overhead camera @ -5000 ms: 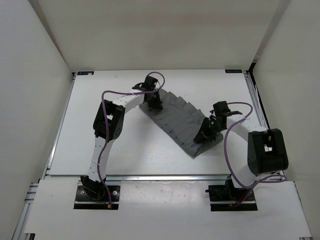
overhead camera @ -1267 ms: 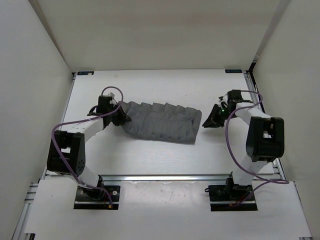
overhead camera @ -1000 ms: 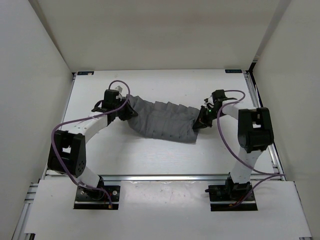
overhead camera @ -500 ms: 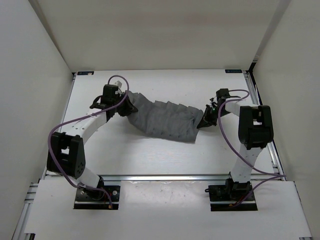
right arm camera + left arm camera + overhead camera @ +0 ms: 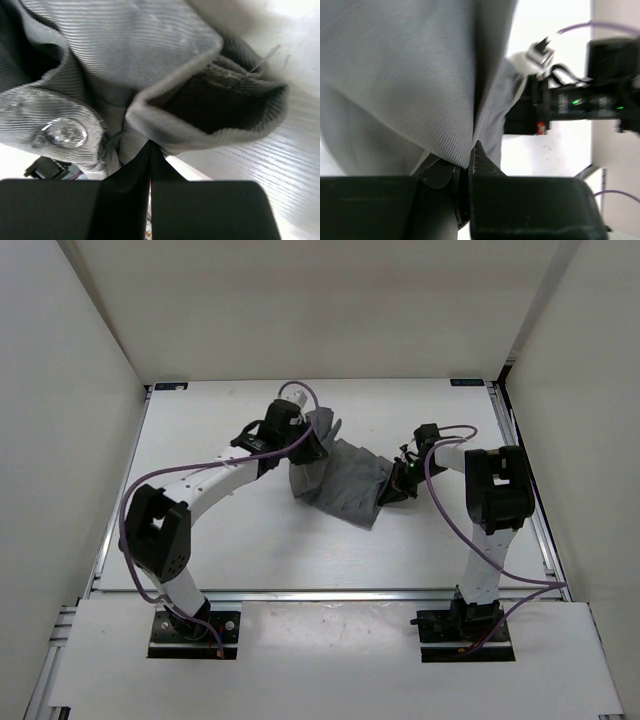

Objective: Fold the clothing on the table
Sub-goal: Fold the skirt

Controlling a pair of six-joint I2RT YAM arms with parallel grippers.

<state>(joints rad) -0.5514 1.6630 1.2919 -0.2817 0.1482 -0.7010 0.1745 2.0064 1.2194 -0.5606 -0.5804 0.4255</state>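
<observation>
Clothing (image 5: 345,485) is lying bunched just right of centre on the table (image 5: 200,530), with one end lifting toward upper centre. Left gripper (image 5: 303,447) is pinching that raised end, jaws narrowed on a fold of cloth. Right gripper (image 5: 393,487) is sitting at the garment's right edge, jaws closed tight and nipping the hem. A clear button (image 5: 62,134) is showing at the lower left of the right wrist view.

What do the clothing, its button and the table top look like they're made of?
The clothing: matte grey woven fabric with fine twill-like ribs and a thicker ribbed hem, possibly cotton or a blend. The button: clear and glossy with bright glints, probably plastic. The table: white with faint wood-grain lines, likely laminate.
</observation>
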